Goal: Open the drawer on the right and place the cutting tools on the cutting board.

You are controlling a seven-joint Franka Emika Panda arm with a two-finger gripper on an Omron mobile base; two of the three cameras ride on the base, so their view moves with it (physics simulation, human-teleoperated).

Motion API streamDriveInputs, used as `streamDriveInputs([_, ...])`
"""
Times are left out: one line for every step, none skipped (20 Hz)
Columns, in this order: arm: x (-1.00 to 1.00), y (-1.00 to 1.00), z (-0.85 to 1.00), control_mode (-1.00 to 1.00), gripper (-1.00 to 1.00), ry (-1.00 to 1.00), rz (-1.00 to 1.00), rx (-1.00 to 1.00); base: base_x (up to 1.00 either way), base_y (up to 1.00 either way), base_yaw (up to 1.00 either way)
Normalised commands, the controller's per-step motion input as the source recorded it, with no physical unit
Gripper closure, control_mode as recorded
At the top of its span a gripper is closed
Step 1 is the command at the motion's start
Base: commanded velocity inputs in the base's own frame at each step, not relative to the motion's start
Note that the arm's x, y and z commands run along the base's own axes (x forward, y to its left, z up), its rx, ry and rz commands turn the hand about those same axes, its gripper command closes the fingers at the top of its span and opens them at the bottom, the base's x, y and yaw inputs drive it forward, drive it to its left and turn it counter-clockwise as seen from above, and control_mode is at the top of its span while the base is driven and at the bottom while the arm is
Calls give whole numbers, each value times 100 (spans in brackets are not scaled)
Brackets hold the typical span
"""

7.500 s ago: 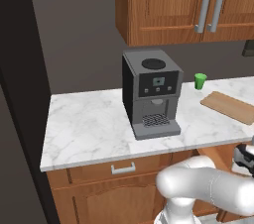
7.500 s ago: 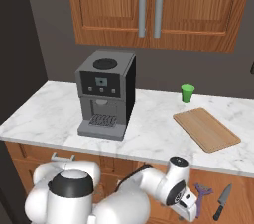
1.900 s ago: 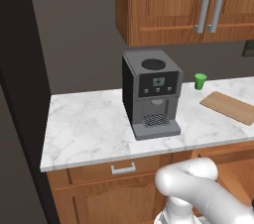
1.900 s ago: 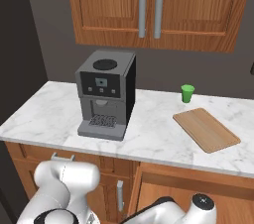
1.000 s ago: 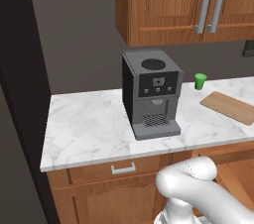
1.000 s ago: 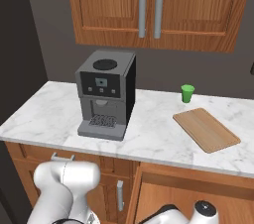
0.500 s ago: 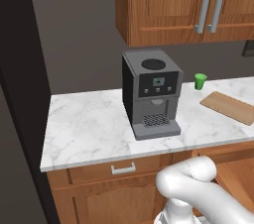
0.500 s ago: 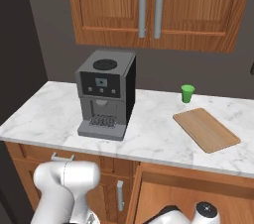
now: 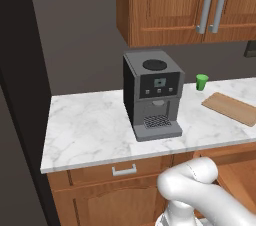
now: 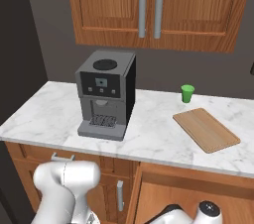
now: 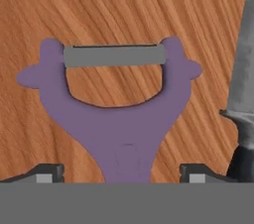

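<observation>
Lying flat on the drawer (image 11: 124,0) floor, purple cutting tool (image 11: 119,119), head away from camera; fingers (image 11: 47,172) apart, one tip each side of its handle, contact uncertain; grey knife blade (image 11: 243,69) just beside, right; cutting board (image 10: 206,130) on bench (image 10: 44,109).

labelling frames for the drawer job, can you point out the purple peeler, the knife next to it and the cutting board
purple peeler (image 11: 124,134), hand view, on the handle neck below the blade.
knife (image 11: 243,69), hand view, on the grey blade.
cutting board (image 10: 206,130), right base view, on the middle of its top face.
</observation>
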Motion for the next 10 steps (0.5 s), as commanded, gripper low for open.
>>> streamDriveInputs([-39, 0, -16, -100, 100, 4, 0, 0, 0, 0, 0])
streamDriveInputs([-42, 0, -9, -100, 100, 1, 0, -1, 0, 0, 0])
streamDriveInputs([-44, 0, -3, -100, 100, 0, 0, -1, 0, 0, 0])
streamDriveInputs([-47, 0, 0, -100, 100, 0, 0, -1, 0, 0, 0])
streamDriveInputs([-50, 0, 0, -100, 100, 0, 0, -1, 0, 0, 0])
streamDriveInputs([-51, 0, 0, -100, 100, 0, 0, -2, 0, 0, 0])
streamDriveInputs([-46, 2, 1, -100, 100, 0, 0, -2, 0, 0, 0])
streamDriveInputs([-38, 14, 19, -100, 100, 0, -2, -2, 0, 0, 0])
streamDriveInputs([-26, 24, 48, -100, 100, -4, -3, -1, 0, 0, 0])
streamDriveInputs([-18, 29, 61, -100, 100, -7, -3, -1, 0, 0, 0])
